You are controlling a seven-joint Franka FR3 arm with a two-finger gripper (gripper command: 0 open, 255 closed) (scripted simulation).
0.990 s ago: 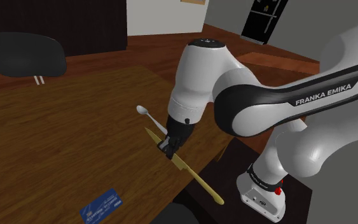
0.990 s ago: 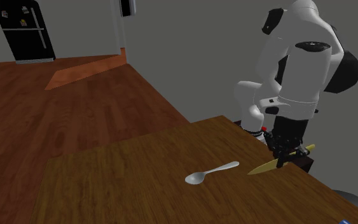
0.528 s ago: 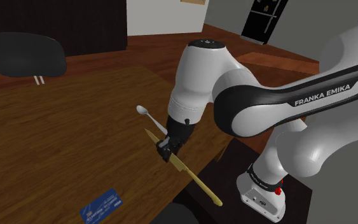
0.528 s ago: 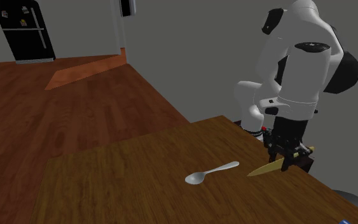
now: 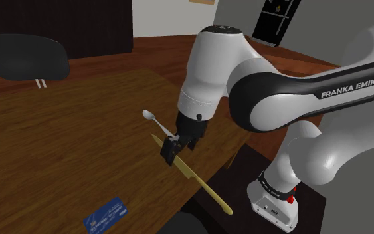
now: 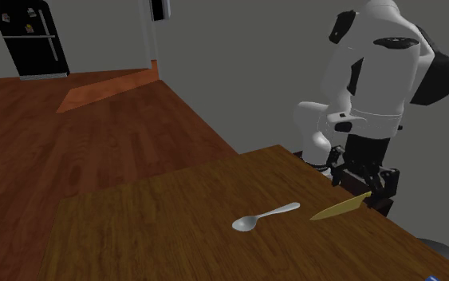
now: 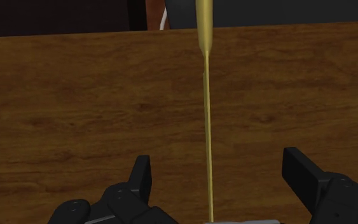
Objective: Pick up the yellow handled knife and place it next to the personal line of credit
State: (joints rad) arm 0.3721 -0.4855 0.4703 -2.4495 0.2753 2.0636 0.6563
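The yellow-handled knife (image 5: 193, 177) lies on the wooden table (image 5: 59, 133), its handle sticking out past the table's near edge. My gripper (image 5: 179, 147) hovers just above the blade, open, with the fingers clear of it. In the wrist view the knife (image 7: 207, 114) runs as a thin line between the two spread fingers (image 7: 142, 178) without touching either. From the second exterior view the knife (image 6: 338, 209) rests at the table's right edge below the gripper (image 6: 364, 180). A blue card (image 5: 105, 214) lies near the table's front edge, well short of the knife.
A silver spoon (image 5: 153, 118) lies just beyond the knife tip, seen again as the spoon (image 6: 264, 216). A dark chair (image 5: 26, 56) stands behind the table. The robot's stand (image 5: 272, 199) is close to the table edge. A black fridge (image 6: 27, 36) is far back.
The fingers, shut on the knife a second ago, have spread apart and let it go. The hand has lifted slightly; the knife stays lying on the table.
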